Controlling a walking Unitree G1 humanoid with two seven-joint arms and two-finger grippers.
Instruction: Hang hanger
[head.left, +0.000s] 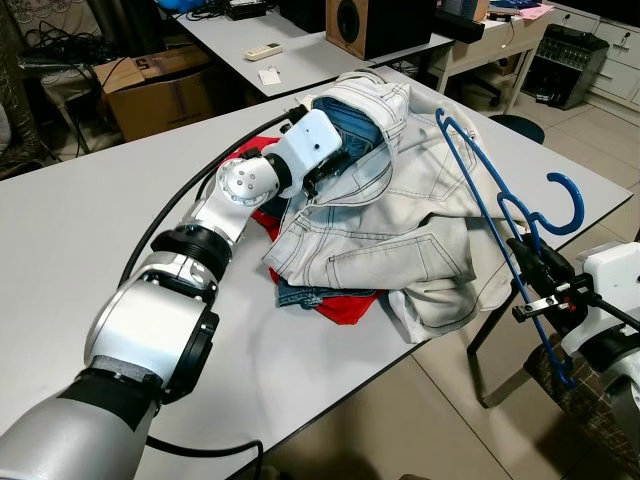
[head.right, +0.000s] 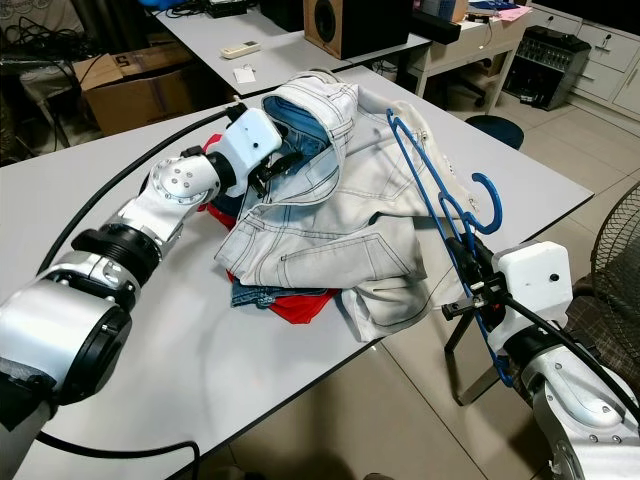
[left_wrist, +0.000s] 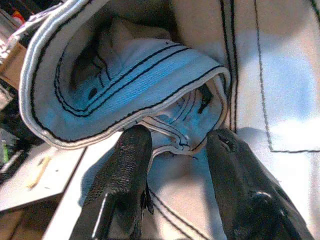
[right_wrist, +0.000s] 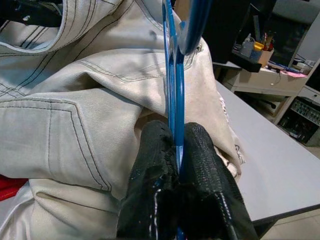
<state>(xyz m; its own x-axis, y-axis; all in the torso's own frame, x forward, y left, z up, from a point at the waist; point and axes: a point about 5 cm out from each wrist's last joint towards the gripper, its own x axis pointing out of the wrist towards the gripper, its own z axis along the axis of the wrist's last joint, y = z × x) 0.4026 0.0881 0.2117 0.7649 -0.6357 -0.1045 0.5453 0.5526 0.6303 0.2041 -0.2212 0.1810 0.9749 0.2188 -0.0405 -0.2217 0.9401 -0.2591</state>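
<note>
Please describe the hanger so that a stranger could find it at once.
Look at the white table with the pile of clothes. At its near right edge, the right gripper is shut on the blue hanger, a thin wire frame with a hook, held beside the pale denim jacket.

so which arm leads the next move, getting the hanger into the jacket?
Right, probably: right gripper is shut on the blue hanger beside the jacket. Left gripper is open at the collar.
</note>
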